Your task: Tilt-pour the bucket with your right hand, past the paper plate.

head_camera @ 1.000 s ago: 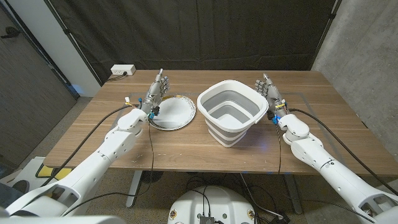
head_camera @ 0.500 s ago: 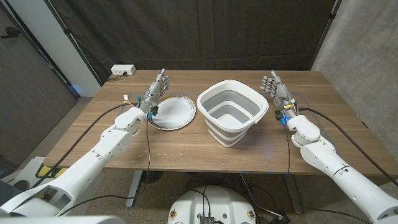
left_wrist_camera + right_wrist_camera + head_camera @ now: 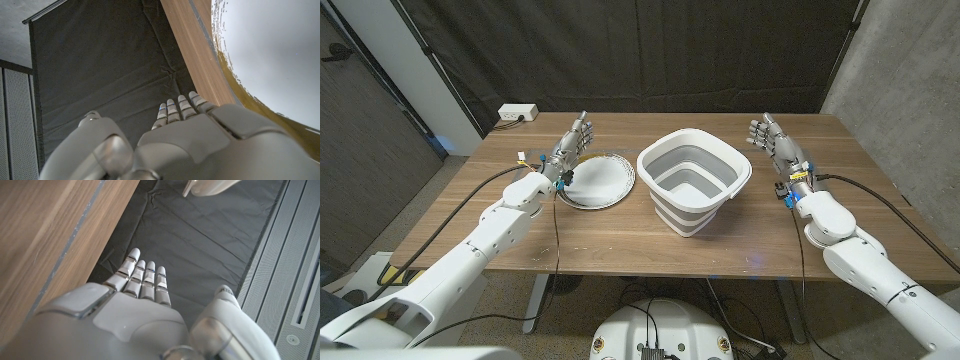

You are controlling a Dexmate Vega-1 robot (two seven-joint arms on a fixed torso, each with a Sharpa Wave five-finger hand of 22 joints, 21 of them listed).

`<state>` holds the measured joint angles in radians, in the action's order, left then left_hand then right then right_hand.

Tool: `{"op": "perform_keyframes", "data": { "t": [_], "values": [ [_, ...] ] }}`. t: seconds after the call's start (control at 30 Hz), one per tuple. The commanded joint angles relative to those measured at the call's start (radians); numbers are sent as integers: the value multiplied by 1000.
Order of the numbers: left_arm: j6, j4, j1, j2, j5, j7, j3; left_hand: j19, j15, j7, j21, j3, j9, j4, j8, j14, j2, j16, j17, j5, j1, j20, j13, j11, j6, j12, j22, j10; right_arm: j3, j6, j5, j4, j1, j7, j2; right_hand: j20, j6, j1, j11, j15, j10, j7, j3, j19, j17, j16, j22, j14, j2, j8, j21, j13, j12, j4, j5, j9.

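A white and grey collapsible bucket [image 3: 693, 185] stands upright in the middle of the table, and I see nothing inside it. To its left lies a white paper plate [image 3: 599, 181], whose surface also shows in the left wrist view [image 3: 272, 55]. My right hand [image 3: 775, 145] is held up to the right of the bucket, fingers straight and apart, holding nothing and clear of the rim. From its wrist view the right hand [image 3: 130, 315] reaches toward the dark curtain, with a bit of the bucket rim [image 3: 212, 186] in sight. My left hand [image 3: 570, 146] stands open at the plate's left edge.
A white power strip [image 3: 517, 114] lies at the table's far left corner. A black curtain hangs behind the table, and a grey wall stands to the right. Cables run along both arms onto the table.
My right hand has moved to the right, away from the bucket's rim, and the arm has swung outward. The left hand, plate and bucket stay put.
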<state>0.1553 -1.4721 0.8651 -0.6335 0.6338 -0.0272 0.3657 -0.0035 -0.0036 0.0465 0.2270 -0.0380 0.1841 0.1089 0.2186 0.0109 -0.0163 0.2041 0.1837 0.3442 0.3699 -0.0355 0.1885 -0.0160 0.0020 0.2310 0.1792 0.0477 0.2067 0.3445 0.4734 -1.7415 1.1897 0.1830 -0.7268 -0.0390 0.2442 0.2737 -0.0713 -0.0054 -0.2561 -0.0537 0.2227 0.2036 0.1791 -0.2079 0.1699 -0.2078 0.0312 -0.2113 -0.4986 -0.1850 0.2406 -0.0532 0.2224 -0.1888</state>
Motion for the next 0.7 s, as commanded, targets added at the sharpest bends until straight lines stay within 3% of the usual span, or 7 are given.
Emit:
{"op": "perform_keyframes", "data": {
  "t": [0.03, 0.3, 0.47, 0.7],
  "values": [
    [-25, -40, 16, -18, -1, 29, -8, 7, -1, 2, 0, 1, 2, -5, 6, 11, 12, 4, 1, 4, 5, -22, 4, -1, 7, 3, 5, 10, -65, 61, -99, -80, 110, 56, -18, -40, 17, 23, 6, -7, -24, 4, 2, 27, 2, -11, 3, -23, -3, -7, 0, -3, 10, -12, -2, -2],
    [-34, -60, 20, -17, 19, 23, -13, 13, -3, 2, 1, 3, 2, -6, 6, 20, 19, 6, 1, 4, 12, -22, 4, -2, 13, 4, 5, 17, -119, 145, -156, -105, 186, 75, 5, -55, 50, 54, 22, -27, -65, 19, 9, 91, 2, -15, 3, -70, -6, -12, -2, -4, 20, -31, -2, -4],
    [-50, -80, 19, -33, 37, 0, -17, 20, -3, 3, 2, 4, 2, -8, 5, 26, 22, 6, 2, 3, 16, -21, 4, 0, 17, 4, 5, 22, -170, 147, -229, -147, 244, 99, 5, -60, 60, 62, 21, -34, -77, 25, 12, 101, 2, -17, 3, -84, -10, -14, 0, -4, 22, -36, -1, -4],
    [-84, -128, 25, -39, 24, 50, -15, 27, -2, 5, 3, 4, 2, -10, 8, 37, 27, 7, 2, 2, 22, -21, 4, 1, 31, 6, 5, 33, -262, 153, -333, -204, 331, 124, 22, -65, 66, 74, 30, -41, -83, 32, 17, 106, 2, -14, 3, -87, -15, -14, 5, -4, 23, -41, 0, -5]
  ]
}}
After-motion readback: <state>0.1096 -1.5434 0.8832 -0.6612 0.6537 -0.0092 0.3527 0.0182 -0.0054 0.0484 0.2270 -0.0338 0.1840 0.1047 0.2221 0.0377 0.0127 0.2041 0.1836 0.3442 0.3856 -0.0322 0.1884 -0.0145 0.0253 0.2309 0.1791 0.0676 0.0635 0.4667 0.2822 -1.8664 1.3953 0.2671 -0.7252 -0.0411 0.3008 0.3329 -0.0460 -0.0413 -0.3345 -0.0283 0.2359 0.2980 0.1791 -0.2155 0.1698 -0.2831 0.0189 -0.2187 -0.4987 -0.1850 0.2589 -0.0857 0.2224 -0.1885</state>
